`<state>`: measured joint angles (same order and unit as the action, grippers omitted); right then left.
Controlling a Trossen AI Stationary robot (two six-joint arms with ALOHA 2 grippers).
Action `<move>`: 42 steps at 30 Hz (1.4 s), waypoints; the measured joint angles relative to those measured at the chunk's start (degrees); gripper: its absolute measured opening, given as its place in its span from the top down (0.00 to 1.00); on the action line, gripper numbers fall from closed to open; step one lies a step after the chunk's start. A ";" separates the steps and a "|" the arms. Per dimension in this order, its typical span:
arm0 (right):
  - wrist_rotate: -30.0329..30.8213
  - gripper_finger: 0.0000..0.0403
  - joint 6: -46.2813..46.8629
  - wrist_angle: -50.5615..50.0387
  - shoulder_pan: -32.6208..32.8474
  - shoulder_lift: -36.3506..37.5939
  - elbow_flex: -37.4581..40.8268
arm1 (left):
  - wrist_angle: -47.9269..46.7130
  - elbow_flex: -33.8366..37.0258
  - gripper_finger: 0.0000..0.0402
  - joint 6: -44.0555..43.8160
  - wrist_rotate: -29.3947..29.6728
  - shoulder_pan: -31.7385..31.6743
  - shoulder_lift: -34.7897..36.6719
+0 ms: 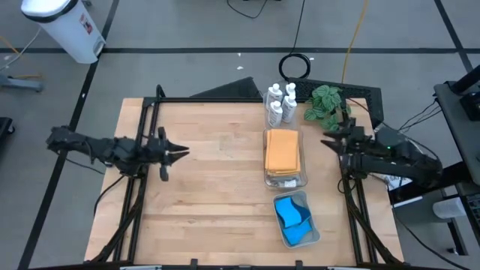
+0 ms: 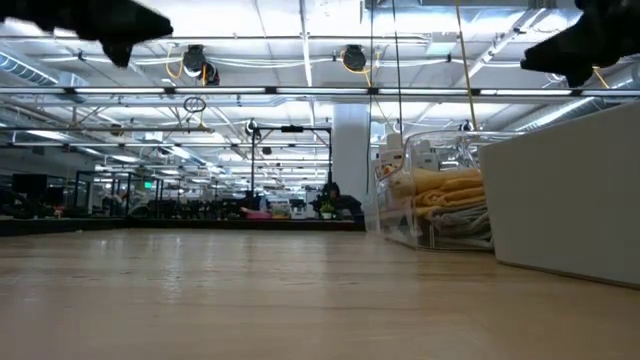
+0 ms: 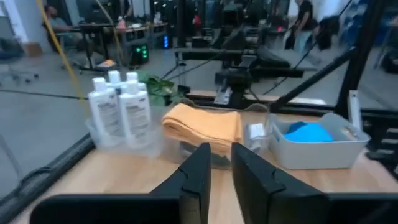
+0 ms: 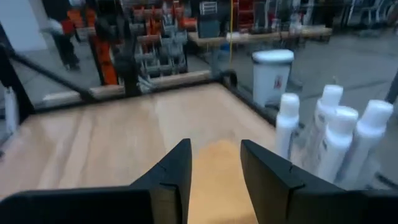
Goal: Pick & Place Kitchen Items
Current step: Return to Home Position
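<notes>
Toward the right edge of the counter (image 1: 214,199), the orange cloth (image 1: 283,152) lies in the clear bin (image 1: 304,163), long axis far-to-near, just beside the empty, parted right end effector (image 1: 328,138), while the left end effector (image 1: 182,154), seemingly slightly open, waits well apart at the left edge.

Bright ceiling lights (image 2: 285,25) evenly illuminate the wooden table (image 1: 217,187).

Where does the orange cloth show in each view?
High: orange cloth in the clear bin, right of centre.
Low: right of centre, inside the bin.
Left wrist: mid-picture, between white bottles and tray.
Right wrist: close up, beside the bottles.
Shared landmark: bottles, in high and wrist views.
</notes>
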<state>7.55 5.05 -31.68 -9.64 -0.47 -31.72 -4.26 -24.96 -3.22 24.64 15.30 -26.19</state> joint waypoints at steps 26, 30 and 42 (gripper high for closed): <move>4.12 0.73 -2.80 36.00 0.00 -1.02 30.62 | 12.48 17.36 0.84 3.06 0.89 0.10 5.15; 4.33 0.73 -2.74 36.59 -0.01 -1.86 30.66 | 12.53 17.36 0.84 2.96 0.87 0.10 5.15; 4.39 0.72 -2.74 37.42 -0.01 -1.94 30.83 | 12.68 17.36 0.84 2.98 0.89 0.10 5.15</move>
<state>11.94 2.31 5.74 -9.65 -2.42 -0.89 8.42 -7.60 -0.23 25.54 15.40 -21.04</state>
